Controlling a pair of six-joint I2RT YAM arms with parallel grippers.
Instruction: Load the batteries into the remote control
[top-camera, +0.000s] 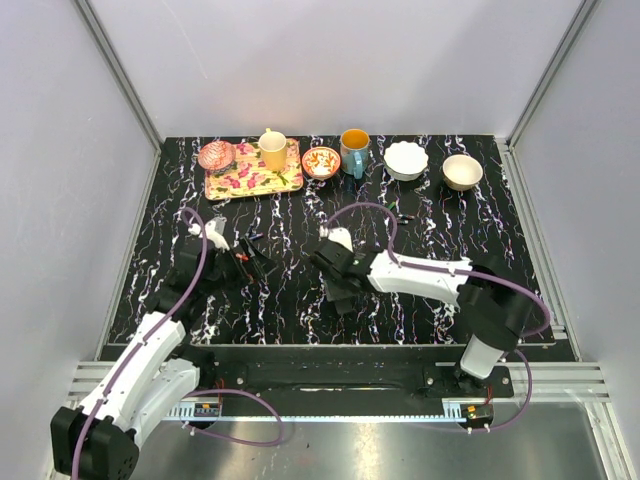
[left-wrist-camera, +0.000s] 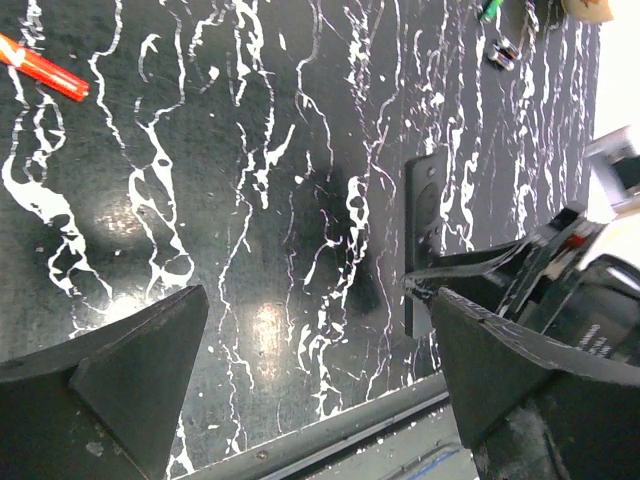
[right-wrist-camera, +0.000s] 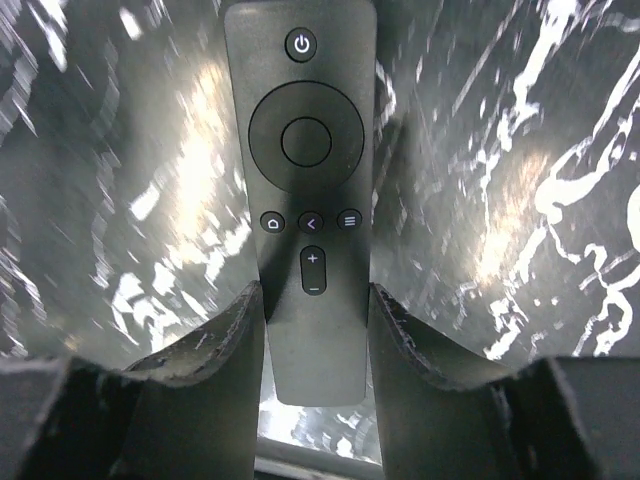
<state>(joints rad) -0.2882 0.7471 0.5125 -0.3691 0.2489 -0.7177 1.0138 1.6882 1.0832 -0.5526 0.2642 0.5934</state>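
The right gripper (right-wrist-camera: 315, 300) has the remote control (right-wrist-camera: 312, 180) between its two fingers (right-wrist-camera: 225, 340). Each finger presses against one long edge of the slim black bar, level with the plus-and-minus rocker, so the jaws are drawn in to the remote's width and clamped on it. The remote faces button side up. Its power key is at the end away from the wrist, the round pad is next, and the plain end pokes back between the fingers toward the palm. I can't say whether it rests on the table (top-camera: 290, 210) or sits just off it.

From above, this grip sits near the middle of the black, white-veined tabletop, a little toward the near edge, with the right arm stretched leftward from its base. The remote is hard to pick out there, dark against dark.

The left gripper (left-wrist-camera: 318, 300) is near it on the left and apart from it. Its jaws are spread as wide as they go, with only bare table between the fingers, holding and touching nothing. Through the left wrist camera the remote shows as a dark upright bar just beyond that gripper's right-hand finger, with a finger of the right gripper lying across it.

A thin red stick (left-wrist-camera: 40, 68) lies on the table off to one side. Along the far edge stand a flowered tray (top-camera: 215, 190) carrying a yellow cup (top-camera: 272, 150), plus a small patterned dish (top-camera: 321, 162), an orange mug (top-camera: 354, 150), a white bowl (top-camera: 406, 160) and a beige bowl (top-camera: 462, 172)
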